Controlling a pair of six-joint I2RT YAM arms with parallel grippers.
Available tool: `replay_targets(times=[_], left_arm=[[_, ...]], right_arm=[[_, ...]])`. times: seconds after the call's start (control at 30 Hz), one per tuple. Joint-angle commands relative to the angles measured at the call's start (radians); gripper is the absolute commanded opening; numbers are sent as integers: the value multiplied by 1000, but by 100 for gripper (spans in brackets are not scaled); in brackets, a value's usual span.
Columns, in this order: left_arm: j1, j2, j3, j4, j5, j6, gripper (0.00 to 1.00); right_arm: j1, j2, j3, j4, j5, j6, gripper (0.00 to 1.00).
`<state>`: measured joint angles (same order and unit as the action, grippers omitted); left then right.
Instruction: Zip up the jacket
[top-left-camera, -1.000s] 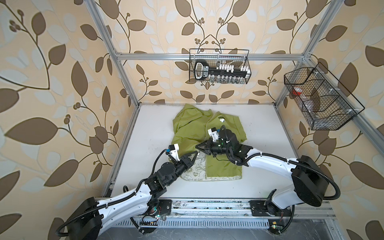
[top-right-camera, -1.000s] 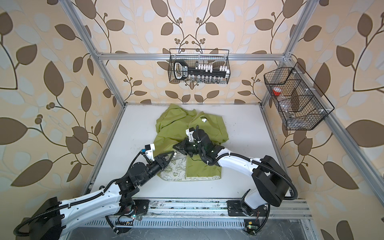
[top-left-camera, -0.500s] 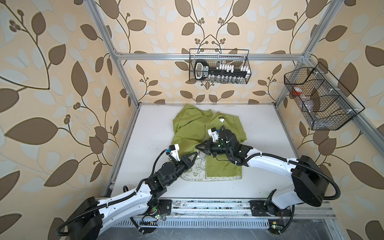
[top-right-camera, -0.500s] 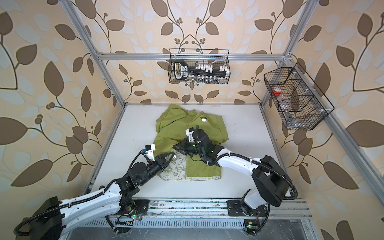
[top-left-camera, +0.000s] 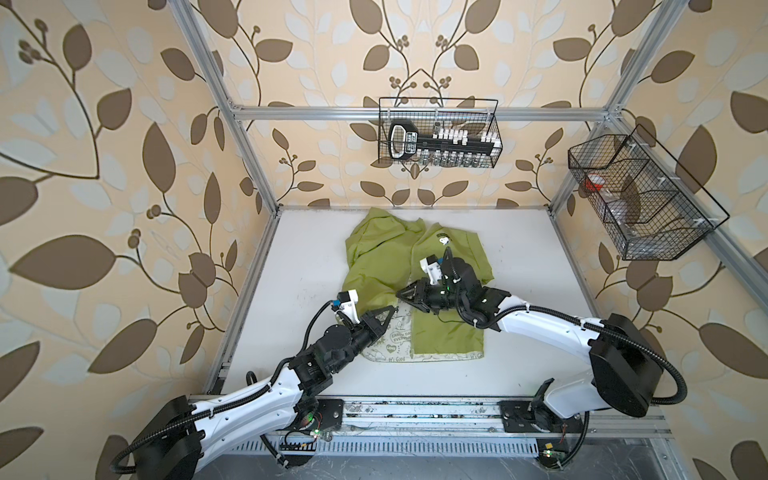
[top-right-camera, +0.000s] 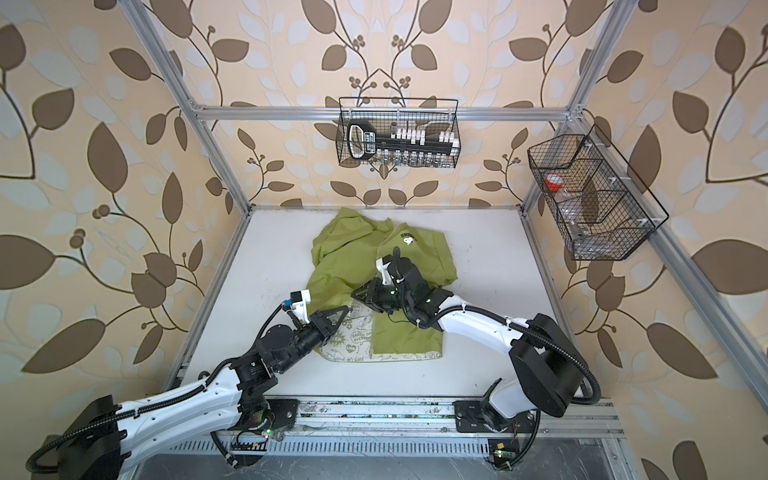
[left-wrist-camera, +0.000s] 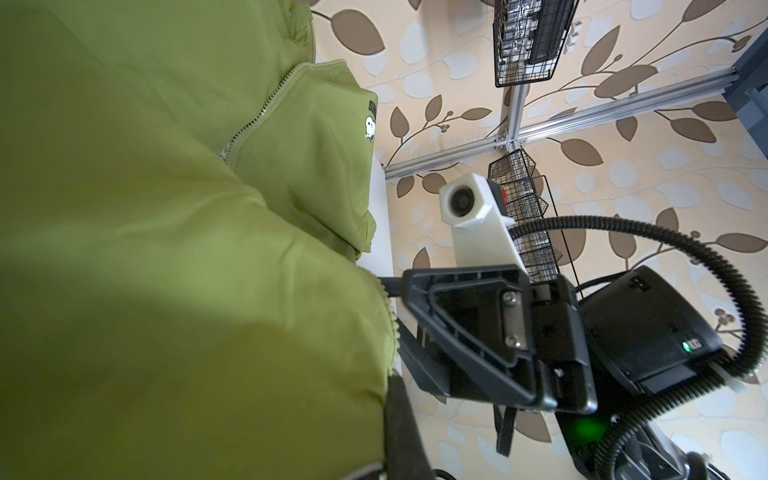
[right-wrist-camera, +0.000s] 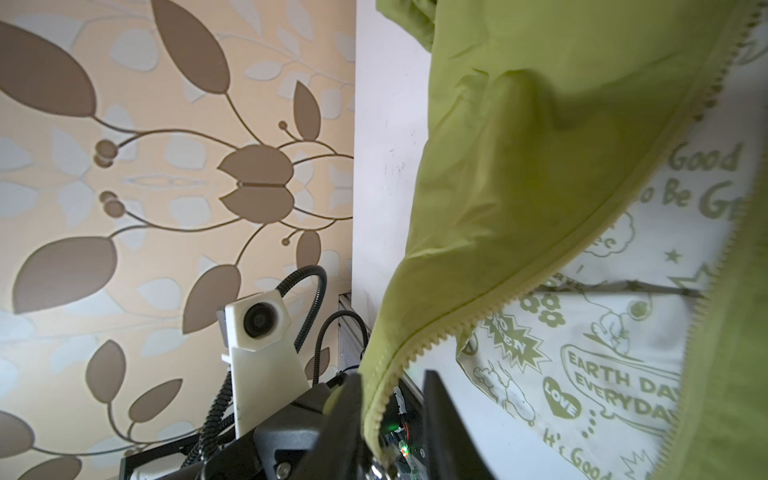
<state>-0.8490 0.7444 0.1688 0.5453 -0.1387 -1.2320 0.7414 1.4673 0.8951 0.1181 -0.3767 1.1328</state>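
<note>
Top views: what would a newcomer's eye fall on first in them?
First, the lime-green fabric jacket, lying open in the middle of the white table with its white printed lining showing. Next, the left gripper and the right gripper, which meet at the jacket's loose front edge. A black wire basket hangs on the back wall, a second wire basket on the right wall.

Back-wall wire basket (top-left-camera: 465, 114) w/ tool (top-left-camera: 405, 139), side wire basket (top-left-camera: 673, 237), leaf wallpaper (top-left-camera: 104, 166), alu frame (top-left-camera: 332, 112), white tabletop (top-left-camera: 532, 266)
</note>
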Motion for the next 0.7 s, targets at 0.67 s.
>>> replay_targets(times=[0.67], left_arm=[[20, 7, 160, -285, -74, 233, 0]], right_arm=[[-201, -464, -336, -399, 163, -284, 56]])
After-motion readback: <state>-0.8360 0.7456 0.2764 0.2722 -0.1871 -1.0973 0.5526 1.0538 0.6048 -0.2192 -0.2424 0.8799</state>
